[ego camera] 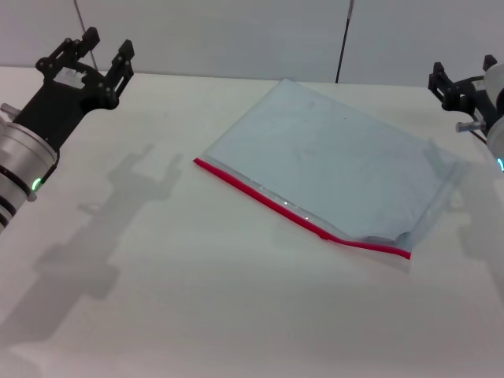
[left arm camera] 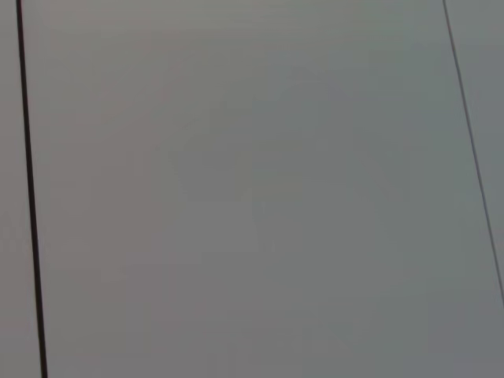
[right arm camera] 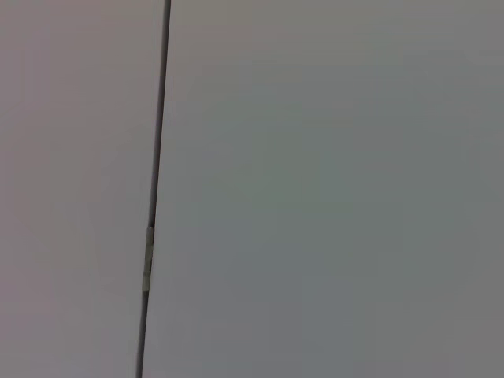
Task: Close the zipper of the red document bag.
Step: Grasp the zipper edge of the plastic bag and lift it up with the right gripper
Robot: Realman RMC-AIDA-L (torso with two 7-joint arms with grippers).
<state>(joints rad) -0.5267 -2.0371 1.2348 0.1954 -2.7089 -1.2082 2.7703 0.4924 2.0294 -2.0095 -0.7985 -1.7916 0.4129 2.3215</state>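
Red zipper (ego camera: 303, 211) on the red document bag (ego camera: 331, 161) looks unclosed; left gripper (ego camera: 88, 59) spread, right gripper (ego camera: 465, 83) unclear, both well apart.

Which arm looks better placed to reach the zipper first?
Probably the left. The left gripper hangs open over the table's far left, facing the back wall; the right gripper sits off to the right of the red document bag.

White table (ego camera: 197, 315) w/ soft shadows, pale grey wall panels (ego camera: 213, 35) behind, dark seams.
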